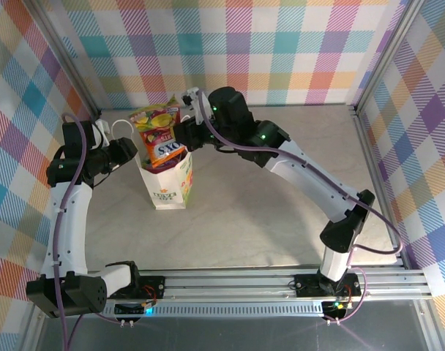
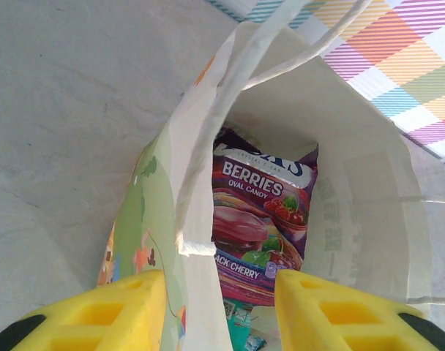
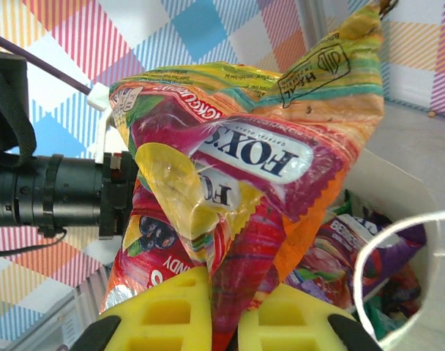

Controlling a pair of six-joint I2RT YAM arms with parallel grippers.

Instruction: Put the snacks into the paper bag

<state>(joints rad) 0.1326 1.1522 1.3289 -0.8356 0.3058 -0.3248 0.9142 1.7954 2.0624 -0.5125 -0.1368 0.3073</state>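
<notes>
The right tool (image 3: pixel 233 311) was clenched on a candy packet (image 3: pixel 244 168) over the paper bag (image 1: pixel 171 186), which stood upright on the worktop (image 1: pixel 281 219). The left tool (image 2: pixel 219 292) stood released, its jaws clear of the bag's wall.

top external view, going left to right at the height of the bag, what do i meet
left gripper → paper bag → right arm
</notes>
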